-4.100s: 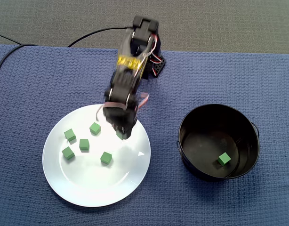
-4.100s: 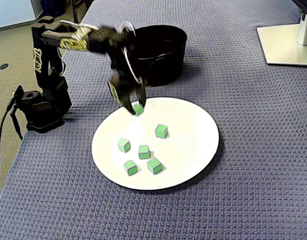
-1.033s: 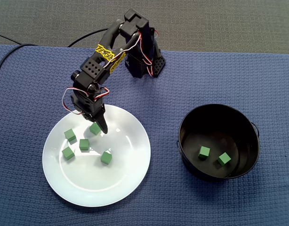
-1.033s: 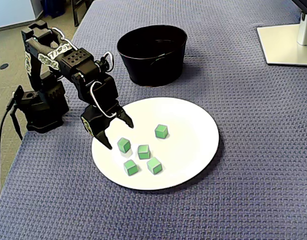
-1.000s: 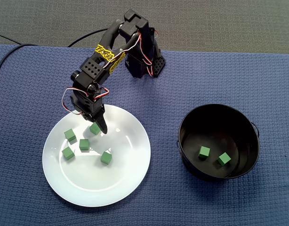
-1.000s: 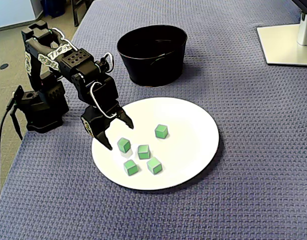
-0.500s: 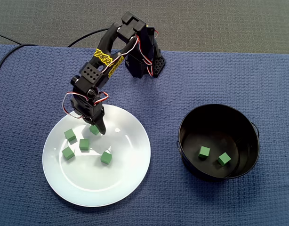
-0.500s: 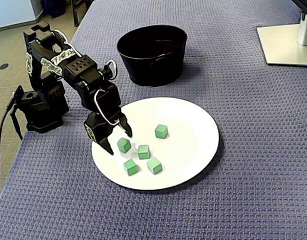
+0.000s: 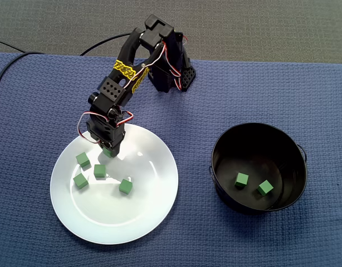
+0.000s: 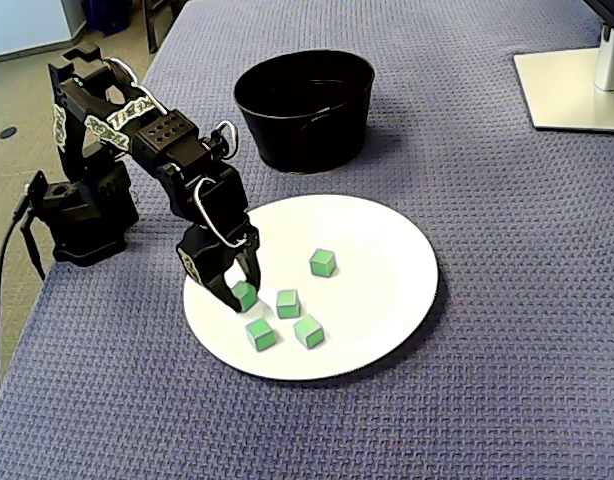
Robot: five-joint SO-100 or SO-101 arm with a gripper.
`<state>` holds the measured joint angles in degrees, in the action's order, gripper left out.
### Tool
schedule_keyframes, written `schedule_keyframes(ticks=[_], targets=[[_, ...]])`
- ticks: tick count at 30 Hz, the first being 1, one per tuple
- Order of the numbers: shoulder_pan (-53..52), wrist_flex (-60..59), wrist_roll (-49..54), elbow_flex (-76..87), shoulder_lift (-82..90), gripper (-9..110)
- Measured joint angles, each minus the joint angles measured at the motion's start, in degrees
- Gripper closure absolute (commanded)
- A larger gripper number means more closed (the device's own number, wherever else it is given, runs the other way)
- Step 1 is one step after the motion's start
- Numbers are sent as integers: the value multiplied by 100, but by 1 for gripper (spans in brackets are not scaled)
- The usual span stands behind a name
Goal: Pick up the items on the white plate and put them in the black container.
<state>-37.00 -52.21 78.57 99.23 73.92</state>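
Gripper [image 10: 244, 292] low over the near-arm edge of the white plate [image 10: 387, 260], its jaws standing narrow about one green cube [image 10: 245, 296]; in both fixed views a finger lies on each side of that cube and seems to touch it, while the cube sits on the plate surface, not yet lifted; seen from above, the same gripper [image 9: 110, 151] hides most of the green cube [image 9: 108, 151] on the white plate [image 9: 137, 217]; the step in hand reads as securing the grasp before the lift; to do it well, the jaws should finish closing squarely on two flat faces, not on corners, since a small hard cube on a glossy plate is likely to twist or skid out of a skewed pinch; the rise should be straight up, because the neighbouring cube [image 10: 288, 303] lies just beside and a sideways drag could knock it; the remaining cubes [image 9: 79, 181] are a little further off and look safe; the black container [image 9: 215, 150], well apart from the plate on the blue cloth [image 9: 37, 100], already holds two cubes [image 9: 242, 179]; the carry ought to clear its rim with room to spare, and release should come over the middle, not the wall.
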Motion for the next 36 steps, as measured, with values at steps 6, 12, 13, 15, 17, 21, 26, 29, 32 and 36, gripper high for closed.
schedule_keyframes(ticks=[6, 12, 13, 15, 17, 21, 26, 29, 32, 36], targets=[[9, -211, -369, -44, 70, 101], [281, -1846, -1661, -1301, 905, 101], [325, -2101, -1969, -1608, 1143, 101], [483, -2470, -2584, -2250, 1635, 101], [747, -2584, -3252, -2900, 2109, 101], [1608, -2742, -4764, -4298, 2672, 101], [3533, -2716, -5941, -5080, 2813, 100], [4755, -2637, -6311, -5142, 2487, 101], [5687, -2575, -6592, -5142, 1819, 101], [6504, -2575, -6741, -5142, 694, 101]])
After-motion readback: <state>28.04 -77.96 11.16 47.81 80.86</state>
